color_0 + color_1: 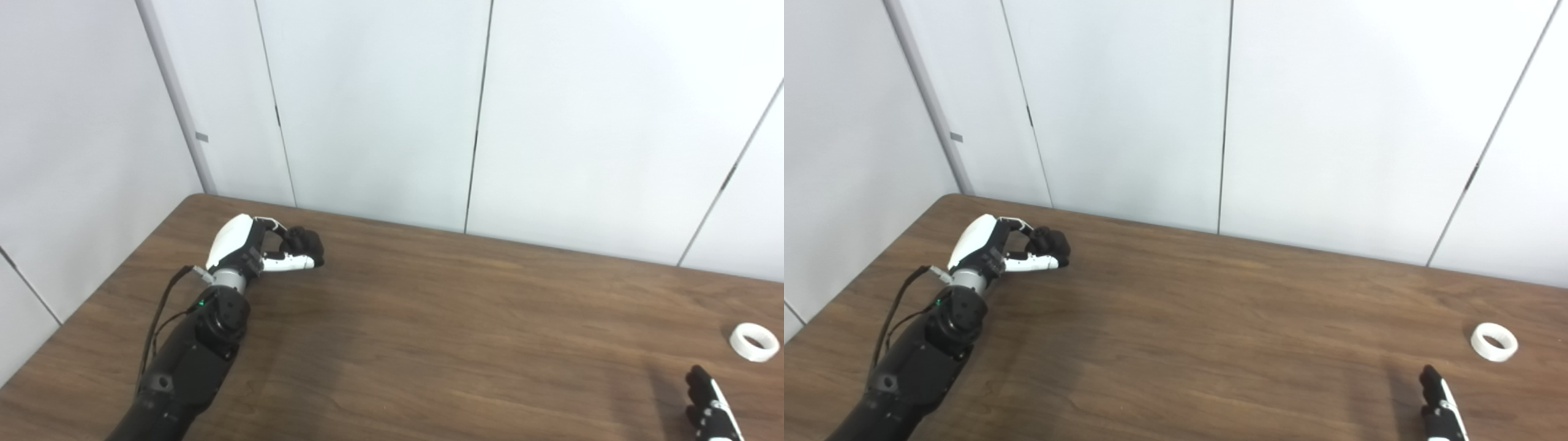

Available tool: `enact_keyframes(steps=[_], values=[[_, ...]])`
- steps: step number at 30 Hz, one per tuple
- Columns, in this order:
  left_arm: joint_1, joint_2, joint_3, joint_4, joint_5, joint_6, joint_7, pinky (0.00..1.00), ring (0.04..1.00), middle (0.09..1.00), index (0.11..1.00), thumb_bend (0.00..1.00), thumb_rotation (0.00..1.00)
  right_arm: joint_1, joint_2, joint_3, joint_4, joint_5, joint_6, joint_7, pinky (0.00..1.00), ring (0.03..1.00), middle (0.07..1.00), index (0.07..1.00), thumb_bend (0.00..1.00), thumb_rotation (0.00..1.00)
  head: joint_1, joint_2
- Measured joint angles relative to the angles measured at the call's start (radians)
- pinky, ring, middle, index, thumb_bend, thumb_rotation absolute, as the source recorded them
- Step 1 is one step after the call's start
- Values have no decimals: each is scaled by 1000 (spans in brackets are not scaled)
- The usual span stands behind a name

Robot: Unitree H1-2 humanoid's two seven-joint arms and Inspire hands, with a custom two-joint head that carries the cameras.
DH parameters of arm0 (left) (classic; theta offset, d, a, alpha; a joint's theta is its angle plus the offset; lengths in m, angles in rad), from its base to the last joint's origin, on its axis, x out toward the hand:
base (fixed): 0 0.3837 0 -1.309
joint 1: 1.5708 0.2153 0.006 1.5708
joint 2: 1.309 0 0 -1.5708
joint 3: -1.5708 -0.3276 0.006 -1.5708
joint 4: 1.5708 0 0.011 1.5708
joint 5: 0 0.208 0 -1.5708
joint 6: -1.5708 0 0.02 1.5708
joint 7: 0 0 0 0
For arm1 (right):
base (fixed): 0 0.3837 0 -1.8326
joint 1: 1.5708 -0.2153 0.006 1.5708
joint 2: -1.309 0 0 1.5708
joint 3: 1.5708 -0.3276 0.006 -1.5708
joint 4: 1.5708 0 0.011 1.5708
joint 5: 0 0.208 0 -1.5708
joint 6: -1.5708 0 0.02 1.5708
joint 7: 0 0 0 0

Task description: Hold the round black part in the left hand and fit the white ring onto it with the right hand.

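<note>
The black part point(304, 242) sits near the far left corner of the counter point(429, 318), wrapped by the left hand point(263, 248). That hand's dark fingers point(288, 236) curl over the top of it and the white thumb point(288, 263) presses along its near side, so the hand is grasping it. Little of the part's outline shows beyond the fingers. Whether the part rests on the wood or is lifted slightly off it cannot be told. The left arm point(184, 355) reaches up from the bottom left, its black forearm lying over the counter's left portion, with a thin cable running beside the wrist.

The white ring point(754, 342) lies flat on the counter close to the right edge, its hole facing up. It is well apart from the black part, nearly the whole width of the counter away.

The right hand point(710, 410) shows only at the bottom right, near the ring but not touching it, toward the counter's near edge. Only a few black and white fingertips are in view, pointing away from the robot; so little of it shows that I cannot tell whether it is released or clenched.

Behind the counter stand pale wall panels point(380, 104).
</note>
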Motion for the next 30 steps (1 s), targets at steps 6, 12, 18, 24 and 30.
enact_keyframes(steps=[6, 12, 18, 24, 30], values=[[63, -9, -43, -170, 38, 24, -60, 916, 933, 809, 484, 524, 52, 1, 2, 9, -6, -12, 8, -7, 1000, 995, 970, 968, 444, 1000, -20, 9], [121, -28, -78, -313, 81, 56, -116, 997, 926, 814, 484, 525, 55, 1, 3, 18, -13, -31, 16, -23, 1000, 981, 961, 964, 410, 1000, -41, 12], [172, -85, -166, -440, 190, 46, -129, 1000, 925, 814, 485, 524, 54, 1, 6, 35, -21, -53, 24, -39, 1000, 979, 962, 963, 376, 1000, -60, 18], [232, -141, -239, -511, 266, 9, -152, 1000, 933, 820, 485, 524, 57, 1, 9, 47, -27, -66, 30, -43, 1000, 979, 960, 960, 406, 1000, -83, 34], [262, -173, -270, -563, 315, -34, -163, 1000, 927, 810, 483, 525, 60, 1, 10, 51, -36, -66, 48, -47, 1000, 981, 959, 956, 425, 1000, -124, 69]])
